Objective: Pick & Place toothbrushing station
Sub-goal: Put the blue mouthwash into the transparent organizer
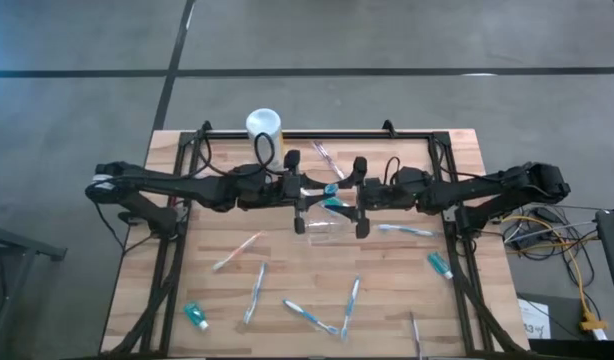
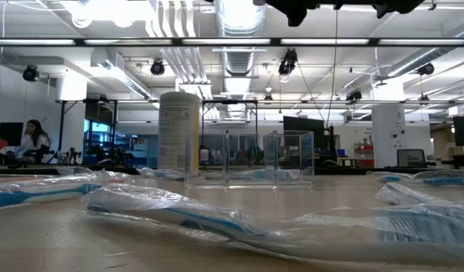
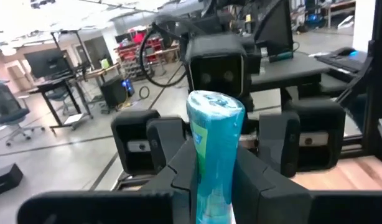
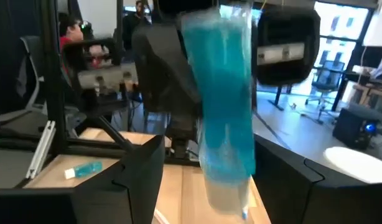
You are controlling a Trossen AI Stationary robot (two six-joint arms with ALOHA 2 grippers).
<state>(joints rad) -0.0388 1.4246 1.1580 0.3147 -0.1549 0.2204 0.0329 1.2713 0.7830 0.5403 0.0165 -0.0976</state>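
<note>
White canister [image 1: 263, 125] with yellow label at 12 o'clock near the table's [image 1: 287, 295] back edge; label text unreadable. Left gripper [image 1: 300, 195] mid-table, fingers pinched on a teal toothpaste tube [image 1: 333, 192], teal end pointing toward the right arm. Right gripper [image 1: 359, 196] faces it, fingers spread either side of the same tube, not closed on it. Toothbrushing station [image 1: 324, 229], clear plastic, just at 6 o'clock of both grippers. Loose wrapped toothbrushes [image 1: 255, 293] and small teal tubes [image 1: 195, 316] from 5 to 8 o'clock.
</note>
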